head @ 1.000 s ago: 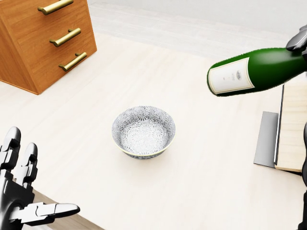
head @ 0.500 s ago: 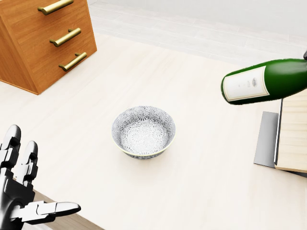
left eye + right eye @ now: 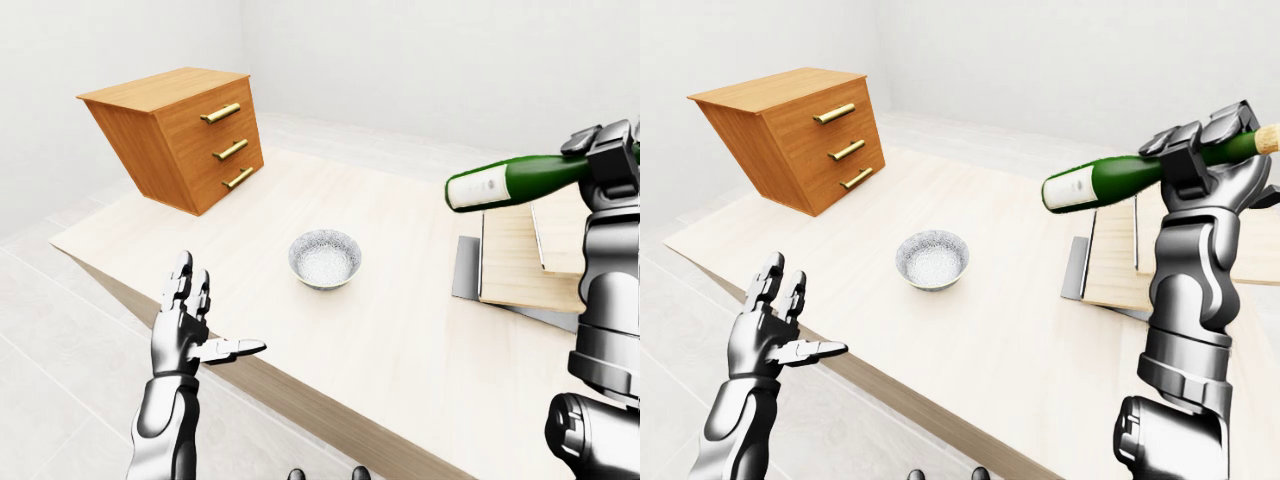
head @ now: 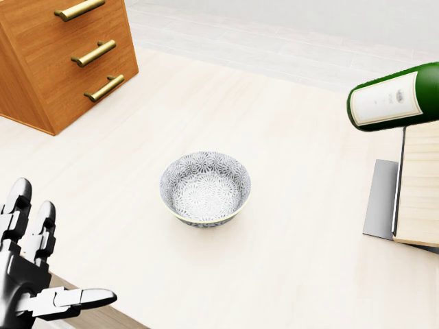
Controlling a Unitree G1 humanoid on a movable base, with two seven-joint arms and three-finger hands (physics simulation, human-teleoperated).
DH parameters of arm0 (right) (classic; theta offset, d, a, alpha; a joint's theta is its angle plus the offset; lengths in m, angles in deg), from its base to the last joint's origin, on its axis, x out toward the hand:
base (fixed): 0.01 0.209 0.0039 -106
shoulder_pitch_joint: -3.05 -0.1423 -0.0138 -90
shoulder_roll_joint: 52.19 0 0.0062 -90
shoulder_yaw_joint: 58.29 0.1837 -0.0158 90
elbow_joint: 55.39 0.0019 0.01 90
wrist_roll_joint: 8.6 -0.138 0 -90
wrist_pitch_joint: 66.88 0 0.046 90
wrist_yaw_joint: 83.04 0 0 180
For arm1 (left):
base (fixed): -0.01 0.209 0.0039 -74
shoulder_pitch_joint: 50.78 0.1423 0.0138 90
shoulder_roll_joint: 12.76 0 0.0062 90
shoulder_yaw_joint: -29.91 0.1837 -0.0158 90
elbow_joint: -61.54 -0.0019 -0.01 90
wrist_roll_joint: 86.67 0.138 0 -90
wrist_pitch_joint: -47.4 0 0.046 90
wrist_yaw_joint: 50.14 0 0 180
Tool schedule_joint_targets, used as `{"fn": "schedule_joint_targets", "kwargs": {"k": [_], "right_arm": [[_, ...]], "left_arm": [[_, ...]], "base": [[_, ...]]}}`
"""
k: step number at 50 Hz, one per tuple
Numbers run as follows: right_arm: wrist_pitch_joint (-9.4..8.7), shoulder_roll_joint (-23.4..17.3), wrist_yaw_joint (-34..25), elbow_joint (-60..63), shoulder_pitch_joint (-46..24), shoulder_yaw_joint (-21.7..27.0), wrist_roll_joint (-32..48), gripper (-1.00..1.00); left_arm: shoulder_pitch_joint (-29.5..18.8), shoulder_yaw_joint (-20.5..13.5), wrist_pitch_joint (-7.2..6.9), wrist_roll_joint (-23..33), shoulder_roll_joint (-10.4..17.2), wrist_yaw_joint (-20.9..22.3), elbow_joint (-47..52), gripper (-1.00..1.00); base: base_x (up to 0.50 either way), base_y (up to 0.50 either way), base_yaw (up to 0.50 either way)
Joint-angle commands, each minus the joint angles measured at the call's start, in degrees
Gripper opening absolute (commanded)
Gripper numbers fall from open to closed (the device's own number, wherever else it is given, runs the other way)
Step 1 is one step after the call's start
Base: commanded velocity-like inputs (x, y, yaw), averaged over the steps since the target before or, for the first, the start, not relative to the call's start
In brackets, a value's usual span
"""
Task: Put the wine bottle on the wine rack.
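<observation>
Right-eye view: wine bottle [image 3: 1120,176] carried sideways at upper right.
It is gripped near the neck by the right robot hand [image 3: 1208,160], long axis nearly level, base leftward, above the wine rack [image 3: 1110,270]; the left robot hand [image 3: 770,335] is held open, far away.

The wine bottle [image 4: 398,99] lies sideways in the air at the right edge, base pointing left. A patterned bowl [image 4: 205,188] sits mid-bench [image 4: 288,226]. The left hand [image 4: 31,274] hovers bottom left, fingers spread.
</observation>
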Motion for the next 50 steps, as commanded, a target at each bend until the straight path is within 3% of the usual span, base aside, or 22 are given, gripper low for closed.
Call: {"fn": "schedule_joint_targets", "kwargs": {"k": [1,29,50], "right_arm": [[0.00,-4.6,-3.4,-7.4,-2.4,3.0,-8.0,-1.00],[0.00,-16.0,-10.2,-25.1,-2.6,5.9,-18.0,-1.00],[0.00,-20.0,-12.0,-28.3,1.8,8.9,-25.8,-1.00]], "left_arm": [[-0.1,-0.3,0.00,-0.3,0.2,-0.1,0.6,1.00],[-1.0,-0.3,0.00,-0.2,0.2,-0.9,0.6,1.00],[-1.4,0.3,0.00,-0.1,0.3,-1.3,-0.1,1.00]], "base": [[0.00,0.00,0.00],[0.00,0.00,0.00],[0.00,0.00,0.00]]}}
